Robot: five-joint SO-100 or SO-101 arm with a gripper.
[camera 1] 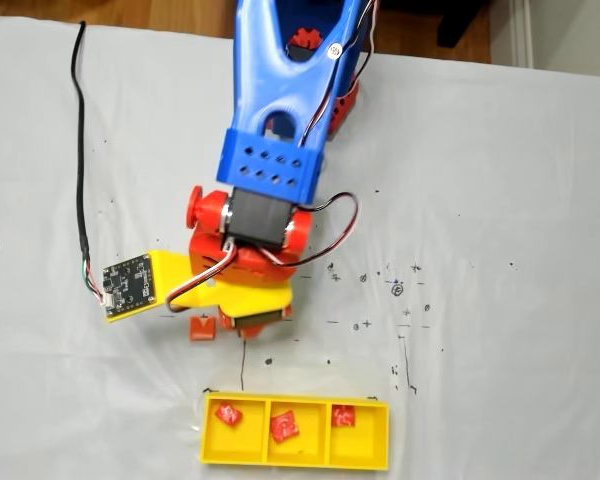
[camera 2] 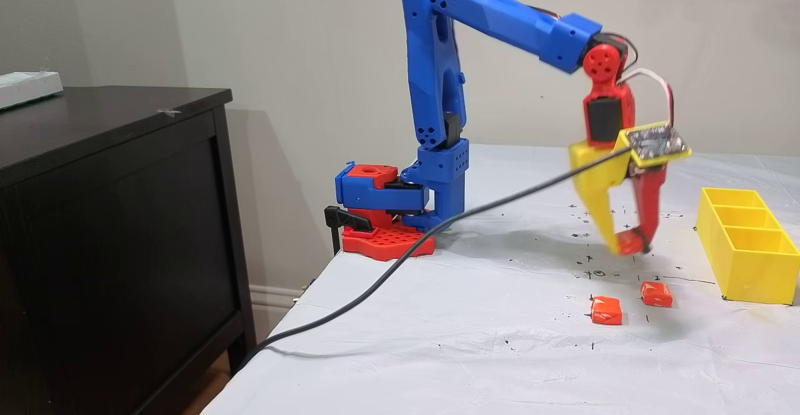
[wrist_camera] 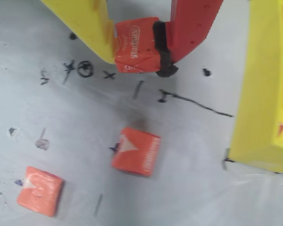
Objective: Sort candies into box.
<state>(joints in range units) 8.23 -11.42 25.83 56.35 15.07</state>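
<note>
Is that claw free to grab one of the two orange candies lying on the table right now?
Probably not yet: the gripper is already shut on an orange candy. The two candies on the cloth lie uncovered just below it, so once emptied it likely could.

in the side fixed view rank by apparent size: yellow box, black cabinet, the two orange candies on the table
1. black cabinet, though it stands nearest the camera
2. yellow box
3. the two orange candies, left candy and right candy: they look alike, so no ranking between them
</note>
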